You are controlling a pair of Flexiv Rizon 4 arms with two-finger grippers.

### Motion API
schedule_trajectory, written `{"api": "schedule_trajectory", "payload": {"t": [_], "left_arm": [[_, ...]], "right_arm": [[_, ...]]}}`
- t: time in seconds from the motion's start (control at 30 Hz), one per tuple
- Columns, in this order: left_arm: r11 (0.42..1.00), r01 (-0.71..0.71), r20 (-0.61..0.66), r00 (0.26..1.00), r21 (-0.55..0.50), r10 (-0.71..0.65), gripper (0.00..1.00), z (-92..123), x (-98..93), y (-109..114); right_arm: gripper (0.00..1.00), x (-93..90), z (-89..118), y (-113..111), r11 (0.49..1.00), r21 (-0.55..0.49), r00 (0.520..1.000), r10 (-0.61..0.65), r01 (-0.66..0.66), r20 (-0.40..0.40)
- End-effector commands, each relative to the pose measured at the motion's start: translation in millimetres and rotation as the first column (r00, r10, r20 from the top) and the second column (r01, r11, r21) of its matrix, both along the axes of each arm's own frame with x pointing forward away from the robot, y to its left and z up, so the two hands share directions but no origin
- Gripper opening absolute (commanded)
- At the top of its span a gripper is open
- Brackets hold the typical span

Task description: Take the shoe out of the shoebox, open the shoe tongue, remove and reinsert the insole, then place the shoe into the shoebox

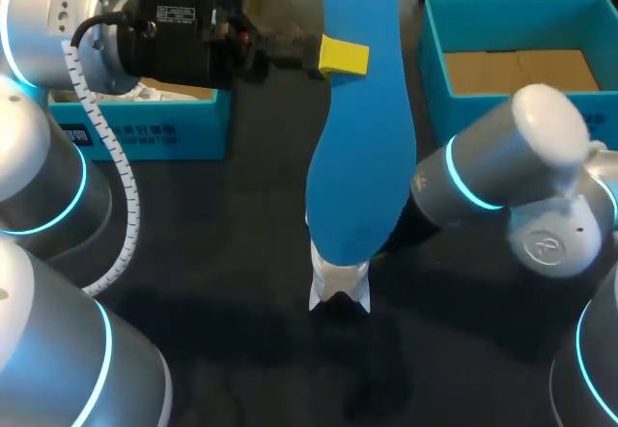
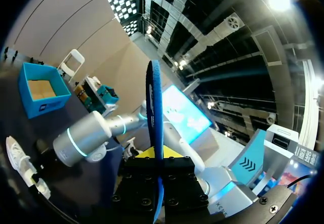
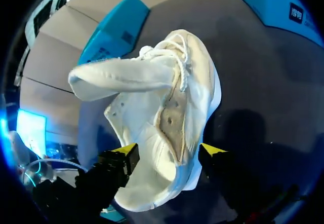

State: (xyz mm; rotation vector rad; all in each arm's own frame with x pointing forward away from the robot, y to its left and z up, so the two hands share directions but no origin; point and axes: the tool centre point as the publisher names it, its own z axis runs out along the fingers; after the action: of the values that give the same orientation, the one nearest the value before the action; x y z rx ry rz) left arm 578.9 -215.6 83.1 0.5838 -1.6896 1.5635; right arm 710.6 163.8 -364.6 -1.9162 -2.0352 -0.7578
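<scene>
1. Now I am gripping the insole with the left gripper, its fingers clamped across it near the far end.
2. The right gripper is releasing the shoe at the heel, 1 yellow tip on each side. The tongue is folded open.
3. The insole's long axis is running from the left gripper toward the shoe, with its near end over the opening. I am judging reinsertion to be the left arm's move.
4. The shoebox is sitting well apart, beyond the right arm.
</scene>
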Motion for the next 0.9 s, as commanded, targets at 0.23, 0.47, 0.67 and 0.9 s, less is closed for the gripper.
{"api": "schedule_trajectory", "payload": {"t": [0.23,0.47,0.67,0.9], "left_arm": [[1.0,0.002,0.0,1.0,0.001,-0.002,0.0,0.0,0.8,-1.4],[1.0,0.002,0.0,1.0,0.001,-0.002,0.0,0.0,0.8,-1.4],[1.0,0.002,0.0,1.0,0.001,-0.002,0.0,0.0,0.8,-1.4],[1.0,0.002,0.0,1.0,0.001,-0.002,0.0,0.0,0.8,-1.4]], "right_arm": [[1.0,-6.0,34.7,-29.7,0.979,0.193,0.997,0.058,-0.067,0.055],[1.0,-5.3,46.5,-29.2,0.967,0.232,0.99,0.079,-0.105,0.116],[1.0,-5.3,46.5,-29.2,0.967,0.232,0.99,0.079,-0.105,0.116],[1.0,-0.7,54.0,-21.4,0.943,0.32,0.991,0.057,-0.094,0.121]]}}
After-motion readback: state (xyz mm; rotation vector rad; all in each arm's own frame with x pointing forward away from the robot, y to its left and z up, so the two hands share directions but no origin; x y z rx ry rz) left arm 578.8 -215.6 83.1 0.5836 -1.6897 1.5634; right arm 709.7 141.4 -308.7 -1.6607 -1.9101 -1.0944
